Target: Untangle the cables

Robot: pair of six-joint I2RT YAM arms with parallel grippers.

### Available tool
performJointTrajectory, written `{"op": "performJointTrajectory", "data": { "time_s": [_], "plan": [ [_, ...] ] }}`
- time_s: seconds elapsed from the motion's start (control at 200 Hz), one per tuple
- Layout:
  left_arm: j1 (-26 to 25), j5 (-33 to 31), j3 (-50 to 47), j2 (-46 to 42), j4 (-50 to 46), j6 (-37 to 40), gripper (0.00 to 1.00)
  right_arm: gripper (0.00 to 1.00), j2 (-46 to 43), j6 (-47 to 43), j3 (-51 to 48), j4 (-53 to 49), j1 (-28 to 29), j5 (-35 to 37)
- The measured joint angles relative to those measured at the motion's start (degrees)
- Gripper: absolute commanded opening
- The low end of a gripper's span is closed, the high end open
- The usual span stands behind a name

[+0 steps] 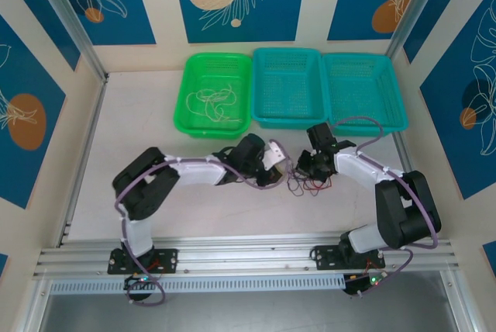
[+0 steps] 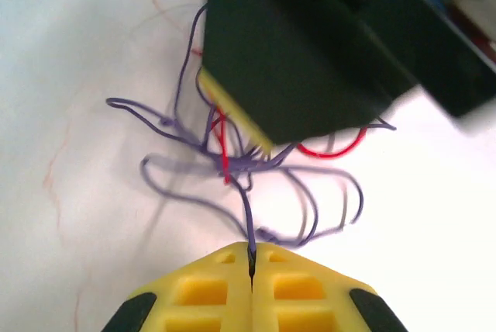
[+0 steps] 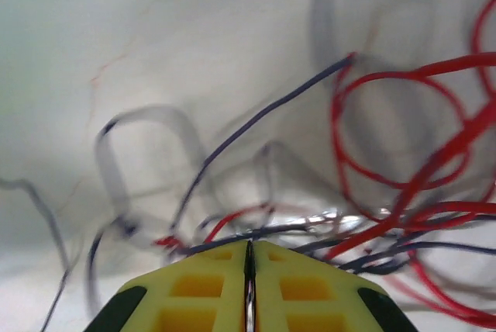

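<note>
**A:** From the top, the white table (image 1: 194,216) holds a green basket (image 1: 213,132) at the back with cream cables (image 1: 213,103) curled loose inside. A middle teal basket (image 1: 287,121) and a right teal basket (image 1: 368,126) sit beside it.

**B:** Both arms meet mid-table. The left gripper (image 1: 275,167) and right gripper (image 1: 304,167) are close together, and the tangle (image 1: 306,185) is just a dark scribble on the table below them. Its colours are hard to read from up there.

**A:** The left wrist camera sorts that out: purple and red loops, and the yellow fingers pressed together on one purple strand (image 2: 246,216). The right gripper's dark body covers the knot's upper part.

**B:** On the right wrist camera the jaws are slightly open, with red and dark strands crossing the tip. They're blurred, so I can't tell whether any is pinched.
</note>
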Motion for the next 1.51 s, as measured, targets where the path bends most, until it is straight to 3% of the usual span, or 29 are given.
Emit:
{"op": "performJointTrajectory", "data": {
  "time_s": [0.235, 0.395, 0.65, 0.825, 0.9, 0.99, 1.115, 1.21, 1.295, 1.505],
  "plan": [
    [4.4, -3.8, -11.8, -21.9, 5.8, -6.3, 0.0, 0.15, 0.9, -0.3, 0.0, -0.7, -4.0, 2.1],
    [7.6, -6.7, -16.2, -34.2, 4.4, -7.5, 0.0, 0.16, 0.9, -0.9, 0.0, -0.9, -8.3, 3.5],
    [16.0, -13.3, -22.8, -48.1, -4.8, -11.4, 0.0, 0.17, 0.0, -1.6, -2.0, 0.1, -16.0, 5.2],
    [18.4, -13.6, -24.9, -50.6, -7.1, -13.6, 0.0, 0.19, -4.6, -3.1, -2.4, -1.4, -17.0, 6.1],
    [18.3, -10.8, -25.8, -49.6, -5.9, -14.2, 0.0, 0.24, -9.1, -4.1, -1.9, -2.4, -14.1, 6.7],
    [18.3, -8.2, -26.1, -47.3, -4.8, -14.8, 0.0, 0.49, -14.2, -6.0, 0.2, -3.0, -7.2, 6.9],
    [18.3, -7.0, -26.1, -45.4, -4.5, -14.8, 0.0, 0.66, -16.5, -8.9, 3.3, -0.7, 5.7, 4.3],
    [18.3, -6.8, -26.1, -45.4, -4.4, -14.8, 0.0, 0.67, -13.0, -9.8, 5.8, 0.2, 14.5, 4.0],
    [18.3, -6.9, -26.1, -45.4, -4.5, -14.7, 0.0, 0.67, -6.6, -10.1, 8.5, -0.1, 19.0, 5.1],
    [18.3, -8.3, -26.1, -48.5, -6.1, -14.3, 0.0, 0.61, 9.1, -9.2, 12.5, -2.9, 21.4, 10.0]
  ]
}}
